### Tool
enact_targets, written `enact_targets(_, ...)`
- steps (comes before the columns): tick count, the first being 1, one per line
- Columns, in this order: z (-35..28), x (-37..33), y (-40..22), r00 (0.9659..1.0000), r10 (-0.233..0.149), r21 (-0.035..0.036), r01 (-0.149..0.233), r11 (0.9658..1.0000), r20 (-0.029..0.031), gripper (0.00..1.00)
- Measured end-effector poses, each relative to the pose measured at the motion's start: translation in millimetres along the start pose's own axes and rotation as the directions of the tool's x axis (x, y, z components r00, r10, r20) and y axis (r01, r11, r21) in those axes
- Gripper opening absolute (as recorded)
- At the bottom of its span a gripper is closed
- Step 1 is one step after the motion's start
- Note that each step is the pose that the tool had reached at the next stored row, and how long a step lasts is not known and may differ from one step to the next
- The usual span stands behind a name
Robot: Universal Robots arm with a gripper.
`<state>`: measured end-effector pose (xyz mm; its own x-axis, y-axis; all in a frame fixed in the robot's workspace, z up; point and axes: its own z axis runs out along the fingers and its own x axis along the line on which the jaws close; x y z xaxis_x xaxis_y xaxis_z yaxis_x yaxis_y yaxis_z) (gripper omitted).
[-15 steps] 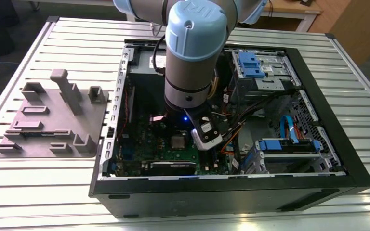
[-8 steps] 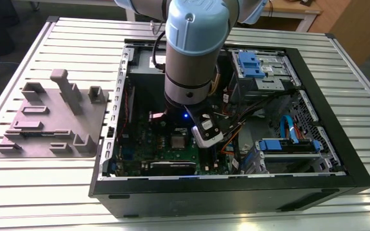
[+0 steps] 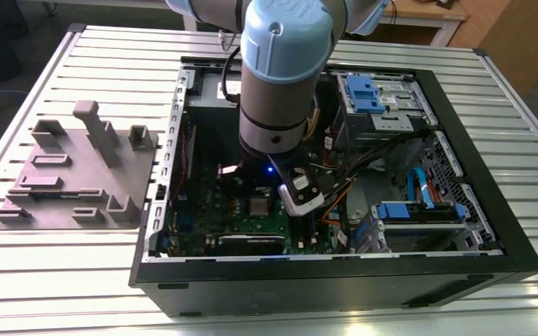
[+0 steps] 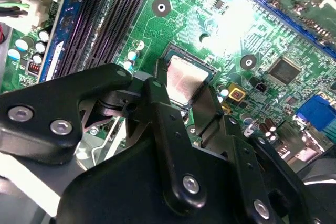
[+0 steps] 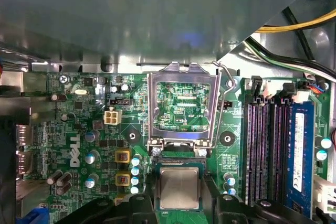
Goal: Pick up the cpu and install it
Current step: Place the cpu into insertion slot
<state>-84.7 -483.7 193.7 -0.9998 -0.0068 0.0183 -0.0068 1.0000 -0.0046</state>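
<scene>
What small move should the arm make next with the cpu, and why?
Probably a short, gentle lowering with the hold kept. In both wrist views the cpu sits between the end effector fingers, over the socket on the motherboard, and the socket's load frame is flipped open. Whether the chip is fully seated cannot be told.

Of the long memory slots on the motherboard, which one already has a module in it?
The RAM slot farthest from the cpu holds a blue module; the memory slots between them are bare black.
</scene>
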Motion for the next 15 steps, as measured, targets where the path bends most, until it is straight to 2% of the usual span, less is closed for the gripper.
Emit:
enact_targets(12,1.1,1.5,-0.3,1.0000,0.000,-0.0018,0.000,1.0000,0.0001,0.46)
enact_targets(15,-1.7,1.6,-0.3,1.0000,0.000,-0.0019,0.000,1.0000,-0.0001,0.47)
